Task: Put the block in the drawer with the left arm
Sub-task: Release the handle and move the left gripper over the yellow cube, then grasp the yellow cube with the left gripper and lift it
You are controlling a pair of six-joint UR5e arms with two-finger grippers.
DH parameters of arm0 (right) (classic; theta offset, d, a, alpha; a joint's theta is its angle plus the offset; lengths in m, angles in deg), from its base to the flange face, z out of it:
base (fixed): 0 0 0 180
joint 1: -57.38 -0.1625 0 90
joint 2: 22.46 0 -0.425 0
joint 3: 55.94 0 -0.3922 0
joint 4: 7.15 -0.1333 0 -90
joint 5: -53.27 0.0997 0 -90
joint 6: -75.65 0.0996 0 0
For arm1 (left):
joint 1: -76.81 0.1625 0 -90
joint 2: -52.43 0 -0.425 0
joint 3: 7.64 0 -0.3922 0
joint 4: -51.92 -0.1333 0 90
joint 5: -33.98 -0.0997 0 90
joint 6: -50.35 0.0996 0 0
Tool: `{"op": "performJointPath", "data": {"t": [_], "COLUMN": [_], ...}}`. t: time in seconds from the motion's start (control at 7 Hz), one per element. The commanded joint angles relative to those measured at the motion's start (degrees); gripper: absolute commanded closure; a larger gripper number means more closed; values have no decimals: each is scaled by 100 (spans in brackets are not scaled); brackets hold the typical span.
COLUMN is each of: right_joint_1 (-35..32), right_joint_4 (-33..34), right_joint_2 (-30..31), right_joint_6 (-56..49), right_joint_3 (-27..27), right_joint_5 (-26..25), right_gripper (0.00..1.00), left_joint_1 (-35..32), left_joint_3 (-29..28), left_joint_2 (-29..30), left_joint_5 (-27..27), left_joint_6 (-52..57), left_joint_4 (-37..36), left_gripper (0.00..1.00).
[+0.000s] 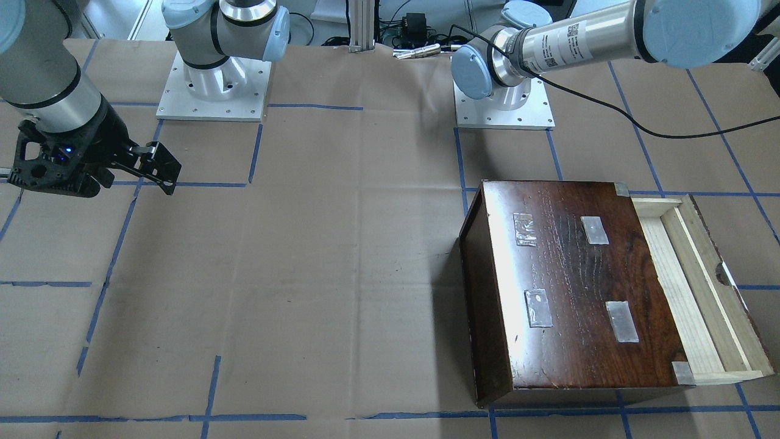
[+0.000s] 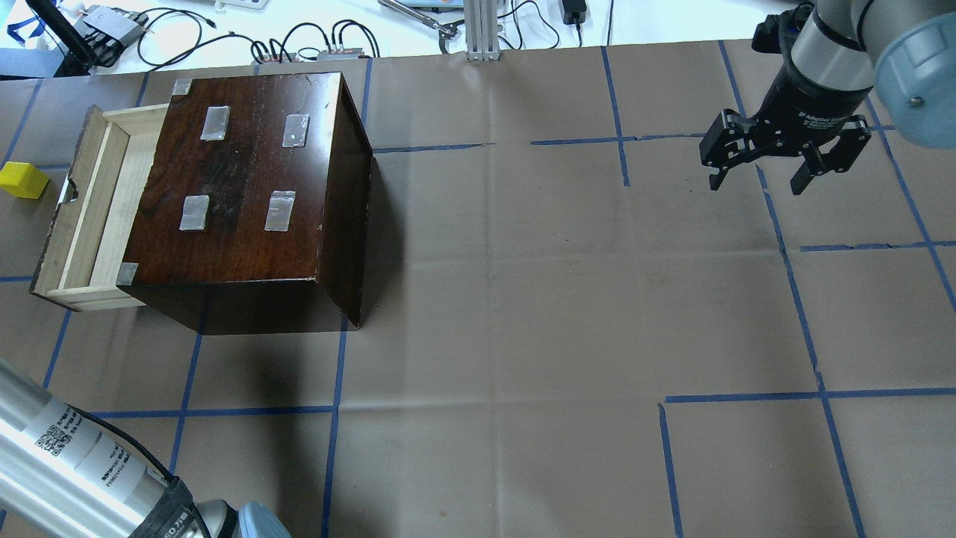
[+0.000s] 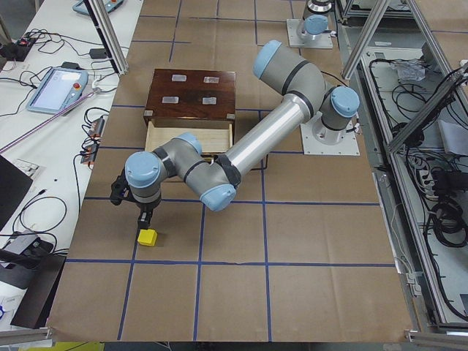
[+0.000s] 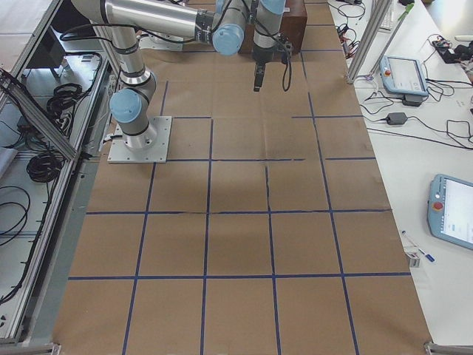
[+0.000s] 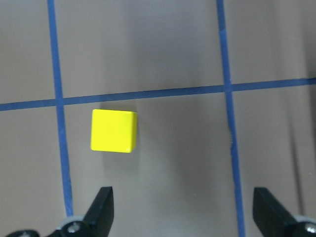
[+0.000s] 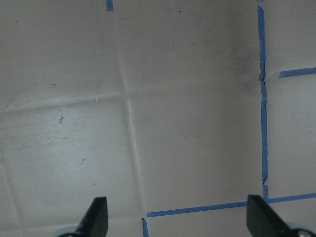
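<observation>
2 grippers show their fingers spread wide, holding nothing. We see our left gripper [image 5: 185,217] hang above the block [image 5: 113,131], which sits on the paper-covered table [image 2: 523,299] just outside the front of the drawer [image 2: 84,224], not touching it. The drawer stands pulled out of the cabinet [image 2: 246,172]. Our right gripper [image 2: 756,183] hovers well apart from both.

Left arm [image 1: 579,39], right arm [image 1: 49,79]: silver-grey tubes, lt-blue joint caps [image 1: 472,72]; left has QR label [image 1: 557,46], loose blk cable [image 1: 585,99].
</observation>
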Motion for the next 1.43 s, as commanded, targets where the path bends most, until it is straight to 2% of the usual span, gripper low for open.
{"op": "performJointPath", "data": {"t": [0.0,0.29,1.14,1.29], "right_joint_1": [0,0,0,0], "right_joint_4": [0,0,0,0], "right_joint_2": [0,0,0,0], "right_joint_6": [0,0,0,0], "right_joint_3": [0,0,0,0], "right_joint_5": [0,0,0,0], "right_gripper": [0,0,0,0], "left_joint_1": [126,109,57,57], "left_joint_3": [-957,-1661,-1743,-1752], "left_joint_2": [669,1294,1770,1788], "left_joint_5": [1,10,-34,-60], "left_joint_6": [348,376,306,306], "left_joint_4": [445,682,781,772], "left_gripper": [2,2,2,8]}}
